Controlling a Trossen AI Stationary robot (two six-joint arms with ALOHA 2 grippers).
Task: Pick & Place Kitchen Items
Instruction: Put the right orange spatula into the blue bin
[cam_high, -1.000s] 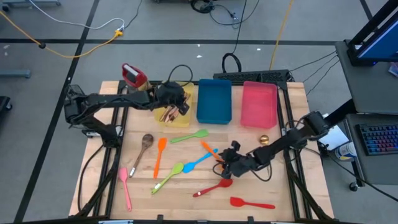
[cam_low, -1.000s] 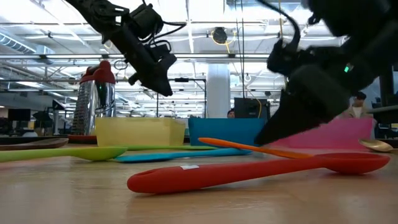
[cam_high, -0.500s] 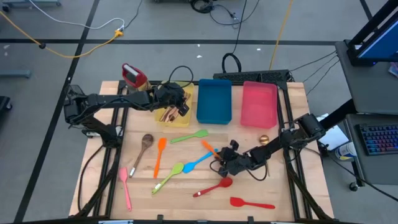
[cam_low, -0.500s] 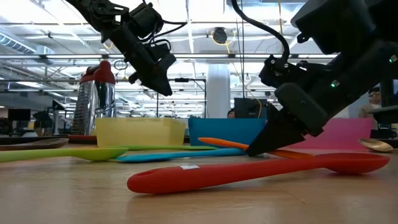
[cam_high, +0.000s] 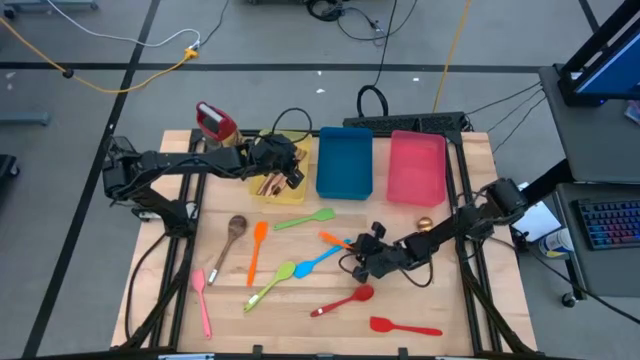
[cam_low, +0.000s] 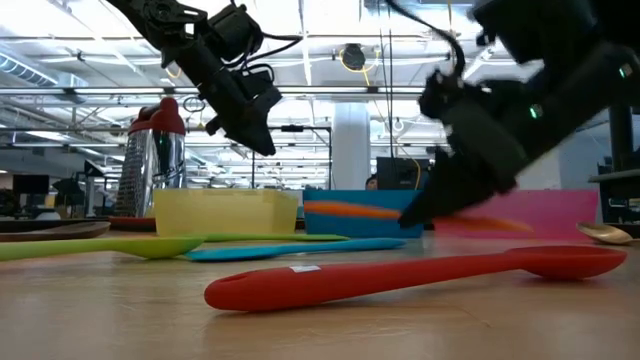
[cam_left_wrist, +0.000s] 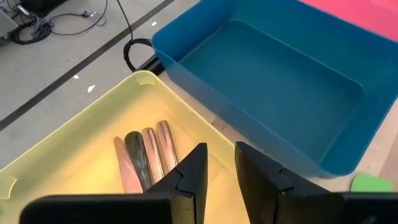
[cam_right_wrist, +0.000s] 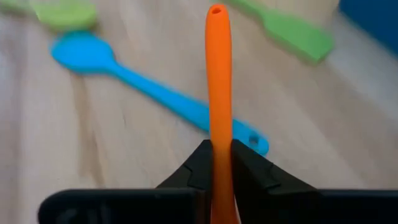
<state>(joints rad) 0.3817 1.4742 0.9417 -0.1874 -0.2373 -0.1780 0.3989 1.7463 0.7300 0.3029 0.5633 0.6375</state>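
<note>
Orange utensil (cam_right_wrist: 219, 81) between right gripper's (cam_right_wrist: 219, 163) fingers.

Overhead, table-level (shared table (cam_high: 300, 310)), wrists.

Along the far edge of the pale wooden desk (cam_high: 300, 320): yellow rectangular plastic tray (cam_high: 288, 192), blue rectangular plastic tray (cam_high: 345, 162) beside it, pink rectangular plastic tray (cam_high: 416, 168) next. At the far left corner, red-topped metal grater (cam_high: 214, 122). Beyond the desk, grey floor (cam_high: 100, 110) with cables.

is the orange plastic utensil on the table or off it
Off it. The right gripper is shut on the orange plastic utensil, and the low view shows it in the air above the wooden table.
</note>
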